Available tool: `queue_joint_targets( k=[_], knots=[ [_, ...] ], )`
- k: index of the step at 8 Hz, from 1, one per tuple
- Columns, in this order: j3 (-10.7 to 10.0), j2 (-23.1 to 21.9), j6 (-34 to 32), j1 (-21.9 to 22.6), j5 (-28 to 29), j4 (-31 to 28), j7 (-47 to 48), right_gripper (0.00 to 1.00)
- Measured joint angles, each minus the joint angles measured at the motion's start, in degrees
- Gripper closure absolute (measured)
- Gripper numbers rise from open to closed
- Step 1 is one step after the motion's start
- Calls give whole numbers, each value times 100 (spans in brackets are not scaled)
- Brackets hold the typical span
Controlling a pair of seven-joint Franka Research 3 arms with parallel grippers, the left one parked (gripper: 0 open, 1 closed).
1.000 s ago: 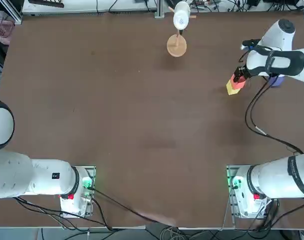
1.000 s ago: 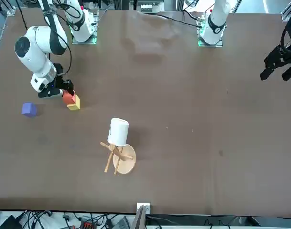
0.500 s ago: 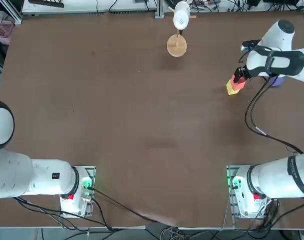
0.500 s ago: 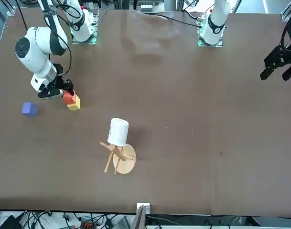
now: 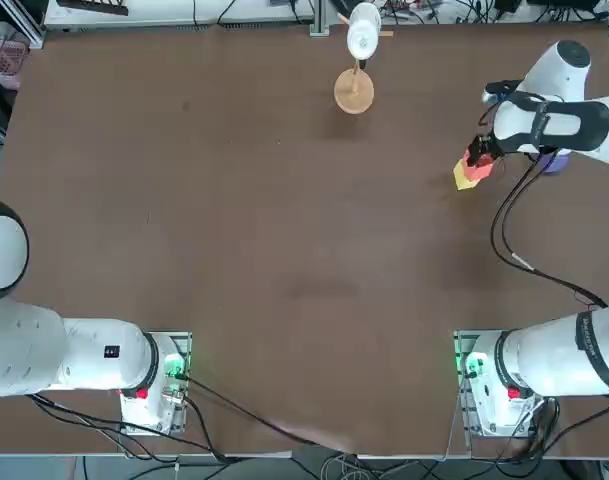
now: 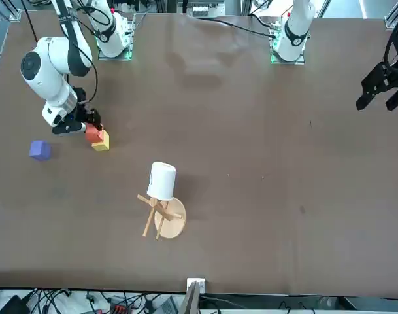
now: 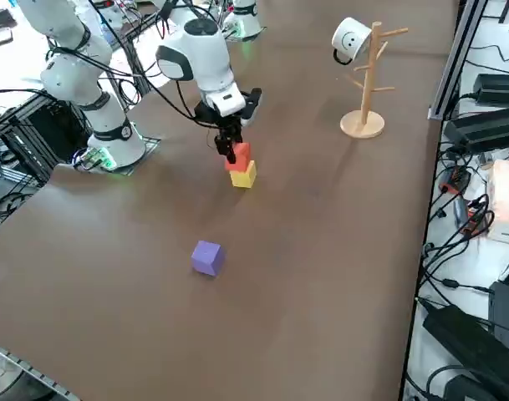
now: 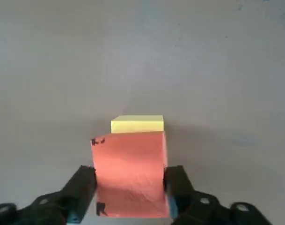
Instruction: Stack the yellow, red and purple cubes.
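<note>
— Where do the three cubes stand?

— The red cube sits on top of the yellow cube, the pair resting on the brown worktop near its right edge in the top view. The purple cube lies alone on the worktop, apart from the stack, toward the robot's right side.

— And the right claw?

— It is down at the stack, pointing at the worktop, with one finger on each side of the red cube. From the wrist camera the fingers flank the cube closely — whether they press it or have let go, I cannot tell.

— Is the red cube square on the yellow one?

— Not quite. In the right side view it is shifted a little, leaving a strip of the yellow top bare; the wrist view shows that yellow strip beyond the red face.

— Anything else on the worktop?

— A wooden stand with a round base — a white cup hangs on one of its pegs. It stands near the far edge, well apart from the cubes.
</note>
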Motion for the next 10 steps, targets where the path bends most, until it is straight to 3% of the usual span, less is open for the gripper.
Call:
queue_joint_targets(
  k=[1, 7, 10],
  knots=[
    [0, 11, 0, -1, 0, 0, 0, 1],
    [0, -16, -90, -7, 1, 163, -3, 0],
    [-68, -236, -1261, -24, 4, 909, -56, 0]
  ],
)
